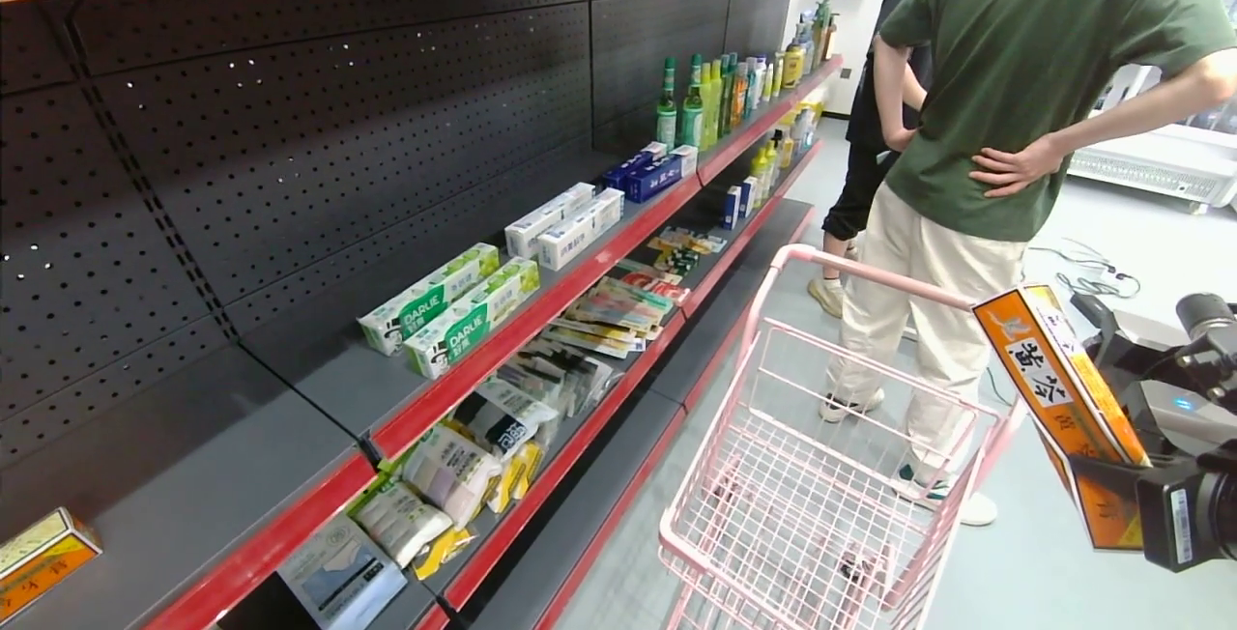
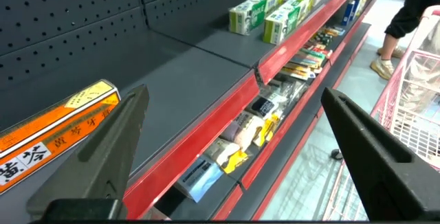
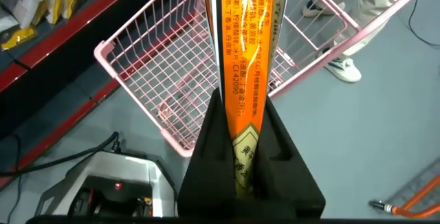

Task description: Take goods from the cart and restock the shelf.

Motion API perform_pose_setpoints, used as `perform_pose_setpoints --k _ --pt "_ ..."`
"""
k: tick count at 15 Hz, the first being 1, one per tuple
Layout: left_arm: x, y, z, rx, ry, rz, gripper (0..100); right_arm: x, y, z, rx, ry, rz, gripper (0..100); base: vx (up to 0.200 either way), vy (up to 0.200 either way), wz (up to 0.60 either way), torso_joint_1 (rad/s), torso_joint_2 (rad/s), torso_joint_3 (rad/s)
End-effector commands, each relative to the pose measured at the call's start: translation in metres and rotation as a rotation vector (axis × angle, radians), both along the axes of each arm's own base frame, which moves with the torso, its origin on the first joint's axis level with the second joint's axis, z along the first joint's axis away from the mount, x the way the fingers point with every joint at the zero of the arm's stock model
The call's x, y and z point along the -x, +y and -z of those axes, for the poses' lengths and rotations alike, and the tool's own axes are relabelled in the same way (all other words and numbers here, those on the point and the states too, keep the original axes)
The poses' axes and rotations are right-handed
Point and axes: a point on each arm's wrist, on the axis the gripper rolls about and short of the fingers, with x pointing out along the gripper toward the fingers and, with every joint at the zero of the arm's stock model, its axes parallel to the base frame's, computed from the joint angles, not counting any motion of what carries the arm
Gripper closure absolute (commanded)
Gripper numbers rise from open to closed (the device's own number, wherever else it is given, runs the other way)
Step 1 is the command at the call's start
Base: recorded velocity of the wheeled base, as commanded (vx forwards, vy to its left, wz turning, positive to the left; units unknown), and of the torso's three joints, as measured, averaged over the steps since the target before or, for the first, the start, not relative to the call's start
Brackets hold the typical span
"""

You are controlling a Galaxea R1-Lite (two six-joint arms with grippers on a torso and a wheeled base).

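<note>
My right gripper [image 1: 1111, 461] is shut on a long orange box [image 1: 1058, 388], held tilted above the right side of the pink wire cart [image 1: 821, 475]. From the right wrist, the orange box [image 3: 246, 66] runs out between the black fingers [image 3: 282, 148], with the cart [image 3: 172, 80] below. My left gripper [image 2: 234, 148] is open with nothing between its fingers, in front of the grey shelf [image 2: 179, 80]. A second orange box [image 2: 58, 128] lies on that shelf beside one finger; it also appears at the shelf's near left end [image 1: 39, 558].
Green toothpaste boxes [image 1: 449, 306], white boxes [image 1: 565, 224] and blue boxes [image 1: 647, 171] lie farther along the shelf. Packets [image 1: 454, 475] fill the lower shelf. A person [image 1: 1005, 128] stands behind the cart. Cables [image 1: 1087, 272] lie on the floor.
</note>
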Motion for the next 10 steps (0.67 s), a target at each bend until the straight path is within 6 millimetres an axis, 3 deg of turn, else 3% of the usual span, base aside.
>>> perform_pose_setpoints --k 1,10 --pt "-0.0001 0.0 -0.0001 0.0 0.001 0.0 0 -0.0003 0.0 0.0006 0.0 0.004 0.0 100 0.0 0.0 0.6 0.002 0.0 0.007" --pt "-0.0001 0.0 -0.0001 0.001 0.001 0.0 0 0.0008 0.0004 0.0041 0.014 0.016 -0.012 100 0.0 0.0 0.6 0.005 0.0 -0.002"
